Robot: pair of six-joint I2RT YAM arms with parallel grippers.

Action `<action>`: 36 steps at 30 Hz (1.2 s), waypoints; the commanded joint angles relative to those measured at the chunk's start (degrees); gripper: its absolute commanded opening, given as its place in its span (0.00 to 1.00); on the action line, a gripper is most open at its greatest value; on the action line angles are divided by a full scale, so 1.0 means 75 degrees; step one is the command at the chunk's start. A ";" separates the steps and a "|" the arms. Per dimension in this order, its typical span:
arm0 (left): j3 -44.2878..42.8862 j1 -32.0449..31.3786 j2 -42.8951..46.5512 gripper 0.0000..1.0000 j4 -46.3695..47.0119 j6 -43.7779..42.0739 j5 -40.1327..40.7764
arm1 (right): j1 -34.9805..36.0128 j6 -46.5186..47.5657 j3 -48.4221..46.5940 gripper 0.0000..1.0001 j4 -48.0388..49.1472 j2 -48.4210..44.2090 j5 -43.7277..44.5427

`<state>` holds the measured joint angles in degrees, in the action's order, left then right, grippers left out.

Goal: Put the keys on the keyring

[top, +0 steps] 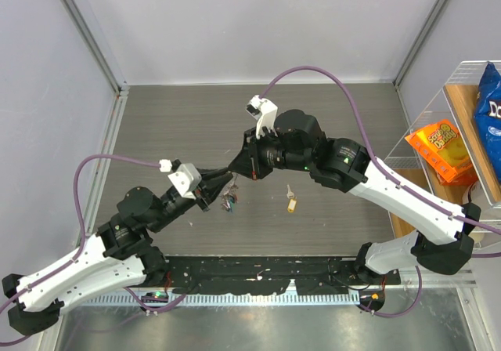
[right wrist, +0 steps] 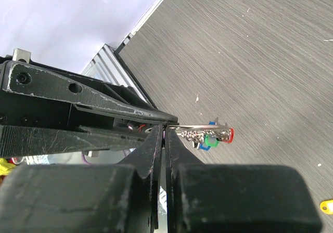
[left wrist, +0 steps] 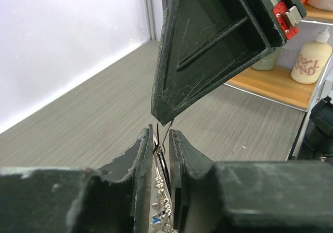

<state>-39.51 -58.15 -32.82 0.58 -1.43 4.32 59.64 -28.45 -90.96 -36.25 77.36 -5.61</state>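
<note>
Mid-table, left gripper [top: 213, 186] and right gripper [top: 237, 169] meet tip to tip, the left closing and the right clamped on the keyring [left wrist: 158, 139], held off the table [top: 329, 116]. Red, green and blue keys [right wrist: 208, 136] hang from it. The yellow key [top: 291, 204] lies on the table to the right.

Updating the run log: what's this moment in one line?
left gripper: closing on keyring | right gripper: shut on keyring | red, green, blue keys: dangling from keyring | yellow key: loose on table
</note>
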 commanded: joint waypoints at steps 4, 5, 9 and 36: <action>-0.0159 0.0007 0.0098 0.00 0.0473 0.0027 0.0069 | 0.0052 -0.0074 -0.0107 0.06 0.0568 -0.0249 -0.0002; -0.0123 0.0007 0.0133 0.00 0.0543 0.0027 0.0057 | 0.0052 -0.0074 -0.0095 0.06 0.0556 -0.0272 -0.0002; -0.0099 -0.0004 0.0169 0.00 0.0650 -0.0032 0.0057 | 0.0052 -0.0063 -0.0072 0.06 0.0556 -0.0272 -0.0002; 0.0017 -0.0004 0.0145 0.00 0.0591 -0.0137 0.1392 | -0.0193 0.0218 0.0385 0.50 0.0486 -0.0811 0.0560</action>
<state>-39.42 -58.15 -32.23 0.60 -1.76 11.03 59.29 -28.14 -88.64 -34.26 73.73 -3.73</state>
